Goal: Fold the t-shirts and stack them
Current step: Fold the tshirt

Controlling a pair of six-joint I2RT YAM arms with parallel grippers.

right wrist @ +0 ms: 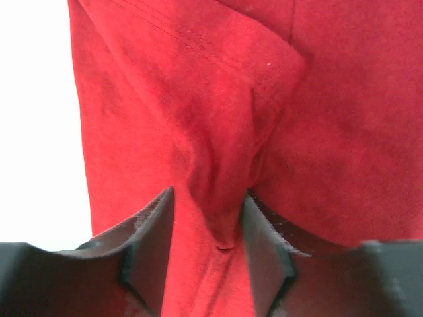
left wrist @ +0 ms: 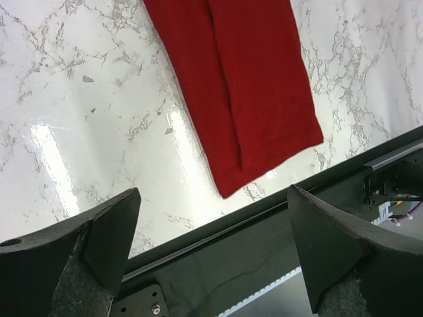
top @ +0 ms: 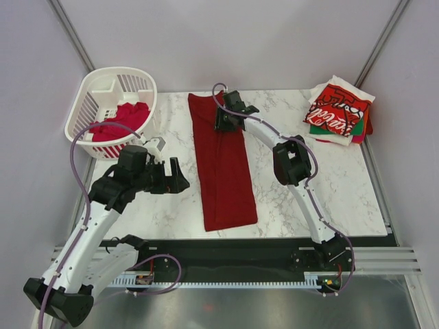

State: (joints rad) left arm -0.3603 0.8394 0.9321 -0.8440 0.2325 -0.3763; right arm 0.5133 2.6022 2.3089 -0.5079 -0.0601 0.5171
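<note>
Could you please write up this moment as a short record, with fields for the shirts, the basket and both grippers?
Shirt in work: dark red t-shirt, folded into a long strip, lying flat in the middle
Right gripper: at the strip's far end, opening around a ridge of its cloth
Left gripper: open, empty, left of the strip and apart from it
Basket: far left corner, red cloth inside
Stack: folded shirts at far right, Coca-Cola shirt on top
</note>
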